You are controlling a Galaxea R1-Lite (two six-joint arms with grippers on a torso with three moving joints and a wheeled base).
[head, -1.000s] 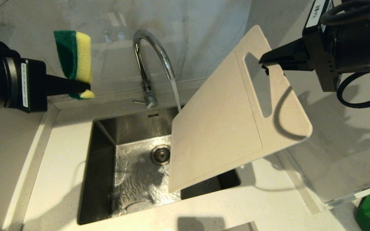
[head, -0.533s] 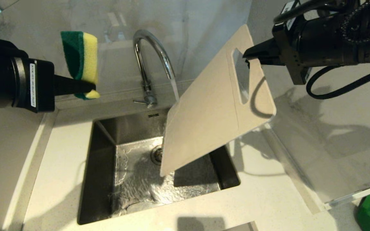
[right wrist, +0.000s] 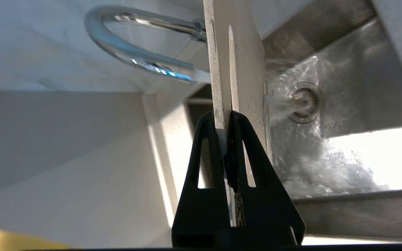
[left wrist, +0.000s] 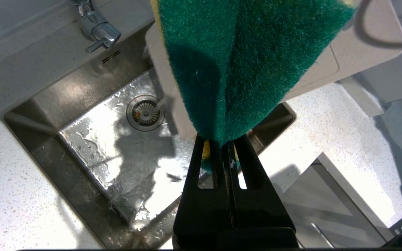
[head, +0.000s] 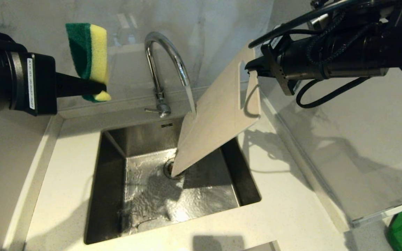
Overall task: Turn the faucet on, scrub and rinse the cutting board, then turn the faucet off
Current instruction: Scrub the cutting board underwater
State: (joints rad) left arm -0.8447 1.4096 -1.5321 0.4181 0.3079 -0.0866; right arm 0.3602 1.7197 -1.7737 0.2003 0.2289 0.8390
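Tap running, so the faucet [head: 166, 66] part looks sorted. Right claw [head: 251, 68] clamped on the handle end of the cutting board [head: 215, 122], pinching the thin strip right next to the slot cutout. Board hanging steeply tilted over the sink [head: 110, 195], low corner down near the drain [left wrist: 144, 113], stream landing on its upper edge and sheeting off. Left claw [head: 98, 91] squeezed shut on a green-and-yellow sponge [head: 89, 52], parked up to the left above the counter [head: 65, 174], well apart from the board.

Handling guess: stiff plastic slab, no flex, probably light enough but big, so lots of leverage on that one narrow pinch. Wet plastic likely slippery too, and scrubbing pressure near the far corner could easily twist it in the grip. Handle strip seems the only sensible hold with fingers this narrow. Probably safer to rest the low corner on the sink floor before pushing the sponge in. Sponge itself soft, already squashed where it's pinched.
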